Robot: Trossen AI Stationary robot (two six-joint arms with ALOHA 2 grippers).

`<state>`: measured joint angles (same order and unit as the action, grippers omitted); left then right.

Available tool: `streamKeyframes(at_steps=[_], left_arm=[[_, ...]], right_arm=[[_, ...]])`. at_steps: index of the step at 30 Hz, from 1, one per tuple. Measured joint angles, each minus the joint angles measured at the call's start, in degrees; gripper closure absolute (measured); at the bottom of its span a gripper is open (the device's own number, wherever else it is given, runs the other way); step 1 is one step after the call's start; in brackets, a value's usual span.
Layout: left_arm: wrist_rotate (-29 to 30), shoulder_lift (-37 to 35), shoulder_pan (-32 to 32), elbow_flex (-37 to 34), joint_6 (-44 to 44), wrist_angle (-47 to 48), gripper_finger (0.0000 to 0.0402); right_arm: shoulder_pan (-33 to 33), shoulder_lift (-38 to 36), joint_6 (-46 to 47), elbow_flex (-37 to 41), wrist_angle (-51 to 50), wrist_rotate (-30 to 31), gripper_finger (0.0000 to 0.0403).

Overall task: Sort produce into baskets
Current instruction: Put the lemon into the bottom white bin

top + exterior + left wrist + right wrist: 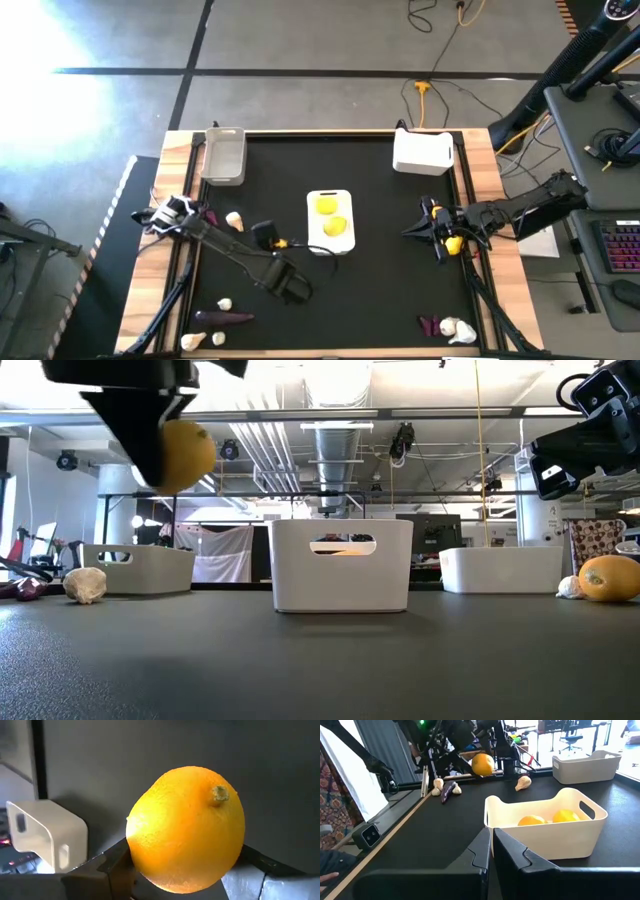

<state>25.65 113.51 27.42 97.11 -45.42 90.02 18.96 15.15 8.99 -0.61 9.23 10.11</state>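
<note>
Roughly a fifth done, by my reckoning. Black-topped table with a wooden rim (478, 150) carries three bins: a white rectangular plastic basket (330, 197) at the centre, a grey translucent plastic basket (222, 155) at the far left corner, and a second white plastic basket (422, 152) at the far right corner. Only the centre basket shows contents, two round yellow fruits (330, 215) side by side. The grey one looks bare from above; I cannot see into the far white one. Left gripper (270, 238) hangs above the mat just left of the centre basket, clamped on a round orange citrus fruit (185, 827), which is well off the surface and not yet over any bin. I judge it is bound for the centre basket with the other round fruit. Right gripper (490, 837) hangs well above the right of the mat, fingers pressed together with nothing between them, idle. Left to sort: one yellow round fruit (453, 243) on the mat under the right arm; a dark purple elongated vegetable (225, 318) at the near left edge with small white garlic bulbs (224, 304) around it; one garlic-like bulb (234, 220) near the left arm; a purple piece (430, 325) and a white bulb (455, 328) touching at the near right edge. No purple or white piece is binned yet.
</note>
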Motion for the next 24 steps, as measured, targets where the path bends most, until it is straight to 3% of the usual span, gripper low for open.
streamKeyframes(at_steps=[8,24], left_arm=[[3.76,0.02,-4.93,-0.04,2.01,-2.31,0.0182],[6.08,0.07,-14.26,-0.25,5.56,-19.34,0.0177]], right_arm=[[0.01,-0.01,0.0,-0.02,0.01,0.02,0.039],[0.0,0.0,0.0,0.0,0.01,0.01,0.039]])
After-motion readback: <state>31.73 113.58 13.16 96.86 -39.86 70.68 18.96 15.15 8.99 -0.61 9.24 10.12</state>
